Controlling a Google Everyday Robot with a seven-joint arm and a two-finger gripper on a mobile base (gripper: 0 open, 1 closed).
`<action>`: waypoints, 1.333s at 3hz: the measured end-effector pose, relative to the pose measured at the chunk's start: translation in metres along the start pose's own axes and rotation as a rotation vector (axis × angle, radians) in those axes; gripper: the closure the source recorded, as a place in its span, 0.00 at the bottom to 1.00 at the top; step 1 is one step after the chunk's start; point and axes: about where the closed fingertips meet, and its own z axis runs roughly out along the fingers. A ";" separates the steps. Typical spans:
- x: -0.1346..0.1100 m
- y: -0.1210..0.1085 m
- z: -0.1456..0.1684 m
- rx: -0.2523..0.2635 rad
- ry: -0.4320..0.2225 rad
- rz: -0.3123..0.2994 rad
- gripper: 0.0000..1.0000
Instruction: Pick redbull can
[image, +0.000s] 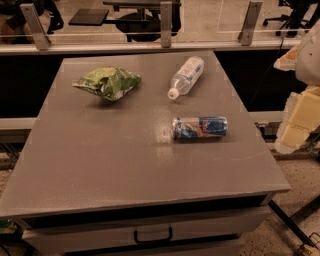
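A redbull can (199, 128) lies on its side just right of centre on a grey cabinet surface (100, 165), its length running left to right. A clear plastic bottle (186, 76) lies behind it, white cap pointing toward the can but apart from it. A green snack bag (107, 82) sits well off at the far left. The gripper (299, 122) hangs beyond the right edge of the surface, well clear of the can and touching nothing we can see. It is parted wide.

We judge the can a light load with thin, stiff metal walls that will dent under a hard squeeze. We cannot tell whether it is full or empty. Its smooth skin looks slippery, and lying down it is free to roll toward the front or the back of the surface at a nudge. The soundest hold, in our view, is from above at mid-body, closing across the narrow width from front and back, so that the grip itself stops the roll. The ends offer poorer purchase.
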 end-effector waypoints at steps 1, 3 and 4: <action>-0.003 -0.002 0.002 -0.003 -0.003 -0.001 0.00; -0.029 -0.019 0.026 -0.028 -0.050 -0.012 0.00; -0.048 -0.025 0.055 -0.058 -0.072 -0.042 0.00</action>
